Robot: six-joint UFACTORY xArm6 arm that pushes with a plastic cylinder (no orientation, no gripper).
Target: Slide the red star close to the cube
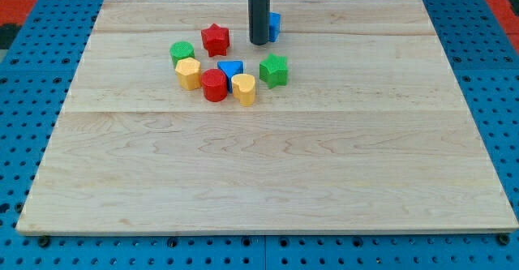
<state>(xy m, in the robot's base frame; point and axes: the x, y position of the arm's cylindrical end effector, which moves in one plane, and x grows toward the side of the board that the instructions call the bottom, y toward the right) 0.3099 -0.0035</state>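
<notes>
My tip (pixel 259 43), a bare rod tool with nothing to open or pinch, sat between the red star (pixel 215 40) and the half-hidden blue cube (pixel 274 27) on the desk (pixel 268 181); pushing from there risked driving the star leftward, away.

On the board (pixel 324 181), near the view's top, you find the red star (pixel 215 39) just left of my tip (pixel 259 43); the blue cube (pixel 275 27) sits at the rod's right, partly hidden behind it. Below them, left to right, cluster the green block (pixel 182 53), yellow hexagon (pixel 188 73), red cylinder (pixel 215 85), blue triangle (pixel 230 69), lower yellow block (pixel 244 89) and green star (pixel 274 70).
</notes>
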